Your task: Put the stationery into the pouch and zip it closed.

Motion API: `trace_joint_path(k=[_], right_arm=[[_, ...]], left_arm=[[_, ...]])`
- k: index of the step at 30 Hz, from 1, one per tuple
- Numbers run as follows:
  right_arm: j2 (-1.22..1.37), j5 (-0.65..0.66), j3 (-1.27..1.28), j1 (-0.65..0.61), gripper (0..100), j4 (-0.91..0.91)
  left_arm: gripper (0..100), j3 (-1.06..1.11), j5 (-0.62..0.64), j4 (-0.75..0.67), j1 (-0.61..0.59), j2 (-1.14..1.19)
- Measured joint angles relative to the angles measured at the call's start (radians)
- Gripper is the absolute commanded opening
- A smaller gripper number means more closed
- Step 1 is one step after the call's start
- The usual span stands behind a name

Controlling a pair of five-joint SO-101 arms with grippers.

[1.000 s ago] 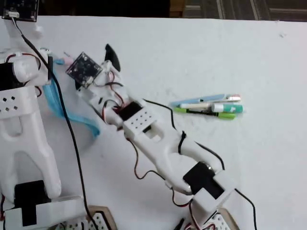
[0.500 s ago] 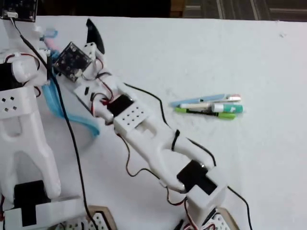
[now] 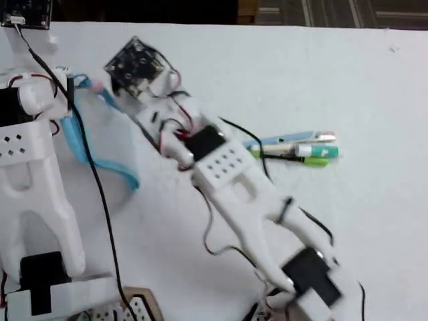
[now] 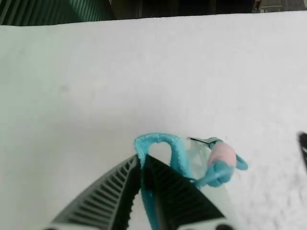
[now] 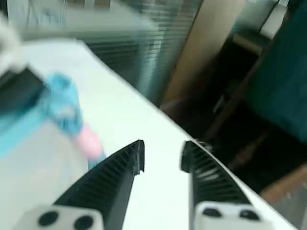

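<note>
Left jaws clamp pouch (image 4: 157, 138) (pens (image 3: 297, 149) apart)

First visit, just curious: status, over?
Left gripper shut on clear, blue-edged pouch. Right gripper open near pink-and-blue zipper charm. Coloured pens outside, on white table.

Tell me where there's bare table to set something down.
Bare table lies right of the pens and along the far edge beyond them. The left is crowded: the left end effector holds the pouch, with the right arm stretched alongside.

right hand (image 5: 162, 148) swung right, nearer pens (image 3: 297, 148)
</note>
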Motion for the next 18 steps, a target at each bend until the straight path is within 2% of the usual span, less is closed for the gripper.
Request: trace_joint_path(k=[4, 6, 9, 13, 18], right_arm=[[-0.226, 0.0, 0.126, 0.003, 30.2, 0.235], [-0.35, -0.002, 0.199, -0.037, 35.9, 0.354], [-0.54, -0.015, 0.344, -0.141, 37.6, 0.465], [-0.707, -0.123, 0.548, -0.287, 37.6, 0.4], [-0.664, -0.236, 0.637, -0.321, 37.6, 0.15]], left_arm=[[2, 0.0, 0.021, 0.0, 0.0, 0.0], [2, 0.0, 0.023, 0.0, 0.0, 0.0], [2, 0.0, 0.023, 0.0, 0.0, 0.0], [2, 0.0, 0.023, 0.0, 0.0, 0.0], [2, 0.0, 0.025, 0.0, 0.0, 0.0]])
